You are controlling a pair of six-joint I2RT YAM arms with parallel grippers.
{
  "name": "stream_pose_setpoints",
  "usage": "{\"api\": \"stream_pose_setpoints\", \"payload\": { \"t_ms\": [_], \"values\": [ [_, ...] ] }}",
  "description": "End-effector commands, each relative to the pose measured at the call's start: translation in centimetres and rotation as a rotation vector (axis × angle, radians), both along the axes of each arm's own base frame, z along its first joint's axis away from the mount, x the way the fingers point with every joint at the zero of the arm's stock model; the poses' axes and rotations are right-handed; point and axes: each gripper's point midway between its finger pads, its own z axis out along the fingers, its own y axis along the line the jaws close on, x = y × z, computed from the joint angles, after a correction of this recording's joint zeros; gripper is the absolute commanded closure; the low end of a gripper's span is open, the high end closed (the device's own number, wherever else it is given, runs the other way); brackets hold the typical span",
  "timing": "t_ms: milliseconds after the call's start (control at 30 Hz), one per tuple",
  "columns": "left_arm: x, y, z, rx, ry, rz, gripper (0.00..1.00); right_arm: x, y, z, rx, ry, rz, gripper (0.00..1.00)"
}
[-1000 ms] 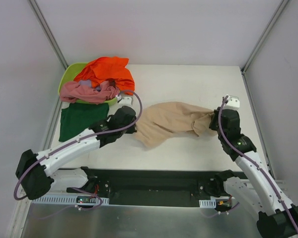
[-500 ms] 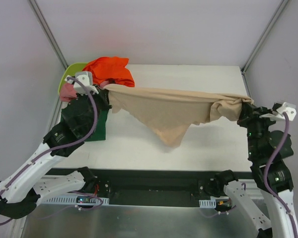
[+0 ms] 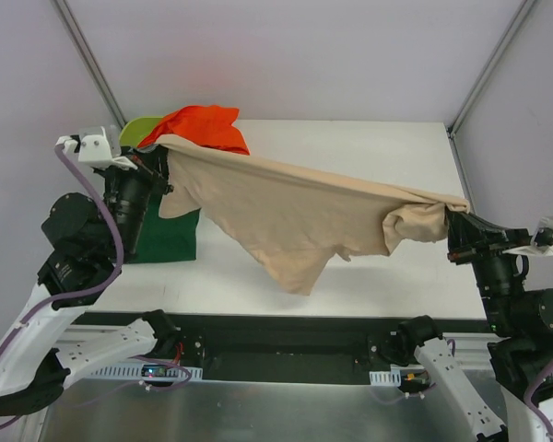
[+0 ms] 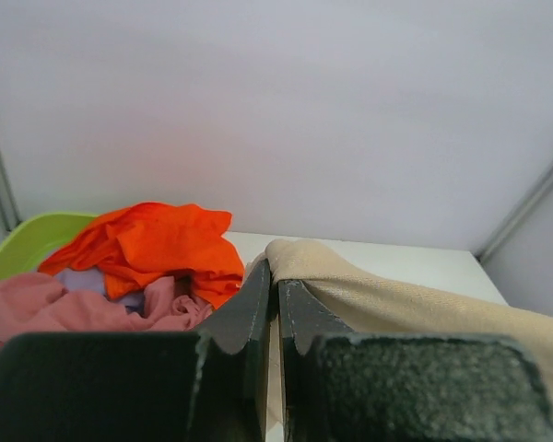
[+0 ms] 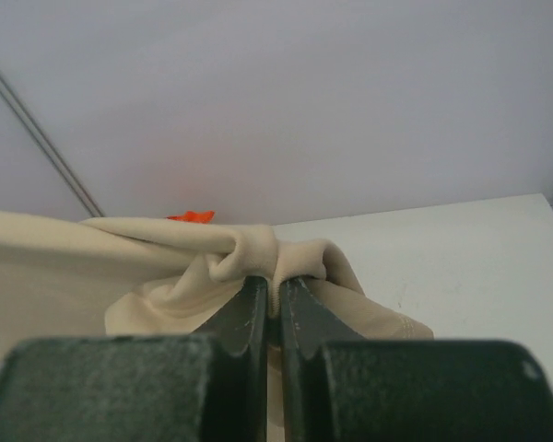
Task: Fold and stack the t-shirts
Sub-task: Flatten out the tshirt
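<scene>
The beige t-shirt (image 3: pixel 286 212) hangs stretched in the air between both grippers, its lower part drooping toward the table. My left gripper (image 3: pixel 158 158) is shut on its left end, seen as beige cloth (image 4: pixel 387 299) in the left wrist view. My right gripper (image 3: pixel 453 226) is shut on its bunched right end (image 5: pixel 258 249). The orange t-shirt (image 3: pixel 203 127) and the pink t-shirt (image 4: pixel 37 308) lie in the lime-green tub (image 3: pixel 136 131). The dark green t-shirt (image 3: pixel 170 235) lies flat on the table at the left.
The white table (image 3: pixel 369 157) runs to the back wall. Metal frame posts (image 3: pixel 88 55) stand at the back corners. A black rail (image 3: pixel 276 336) lies along the near edge between the arm bases.
Both arms have lifted the beige t-shirt off the table and pulled apart, left gripper up to the back left, right gripper out to the right, so the cloth now hangs stretched.
</scene>
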Motion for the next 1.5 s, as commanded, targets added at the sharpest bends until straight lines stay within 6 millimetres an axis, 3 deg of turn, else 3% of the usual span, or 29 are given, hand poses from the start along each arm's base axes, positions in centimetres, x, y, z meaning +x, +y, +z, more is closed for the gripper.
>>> {"api": "stream_pose_setpoints", "payload": {
  "t_ms": [0,133,233,333,467,567,633,767,900,1000,1067,1133,1167,1367,1467],
  "values": [
    [2.3,2.5,1.1,0.035,-0.031,0.249,1.00,-0.6,-0.2,0.1,0.068,0.002,0.004,0.99],
    [7.3,1.2,-1.9,0.092,0.043,0.278,1.00,1.4,-0.3,-3.6,0.066,0.142,-0.042,0.99],
    [13.1,-0.2,-7.9,0.078,0.222,0.218,1.00,4.0,-1.1,-8.0,0.067,0.265,-0.148,0.99],
    [18.7,-3.2,-14.1,0.102,0.368,0.084,1.00,7.1,-1.8,-13.2,0.028,0.417,-0.262,0.99],
    [26.0,-7.7,-20.3,0.132,0.447,-0.105,1.00,12.0,-2.4,-20.2,-0.068,0.583,-0.392,0.99],
    [30.3,-10.8,-24.5,0.120,0.523,-0.245,1.00,15.3,-3.2,-23.1,-0.123,0.684,-0.445,0.99],
    [32.4,-12.2,-26.7,0.134,0.547,-0.280,1.00,17.5,-4.2,-26.0,-0.156,0.786,-0.487,0.97],
    [36.0,-13.2,-30.0,0.124,0.583,-0.267,0.99,21.2,-6.1,-29.2,-0.132,0.895,-0.564,0.96],
    [38.4,-14.3,-33.5,0.124,0.624,-0.279,0.79,24.3,-6.8,-31.9,-0.142,0.972,-0.567,0.94],
    [39.0,-14.6,-34.4,0.120,0.649,-0.281,0.55,25.4,-8.1,-32.3,-0.178,1.001,-0.628,0.87],
    [38.9,-15.0,-34.0,0.115,0.647,-0.305,0.49,25.7,-8.4,-32.1,-0.180,1.012,-0.643,0.72],
    [37.5,-16.3,-32.8,0.111,0.644,-0.398,0.25,25.5,-8.5,-31.6,-0.154,1.021,-0.658,0.22],
    [36.8,-16.6,-31.8,0.109,0.635,-0.418,0.02,25.2,-8.5,-31.2,-0.134,1.022,-0.672,0.04],
    [30.2,-17.9,-25.1,0.066,0.597,-0.464,0.01,20.6,-9.0,-27.1,-0.111,0.967,-0.691,0.04],
    [24.3,-18.9,-24.0,0.073,0.613,-0.503,0.01,17.2,-8.8,-26.7,-0.089,0.942,-0.663,0.04]
  ]
}}
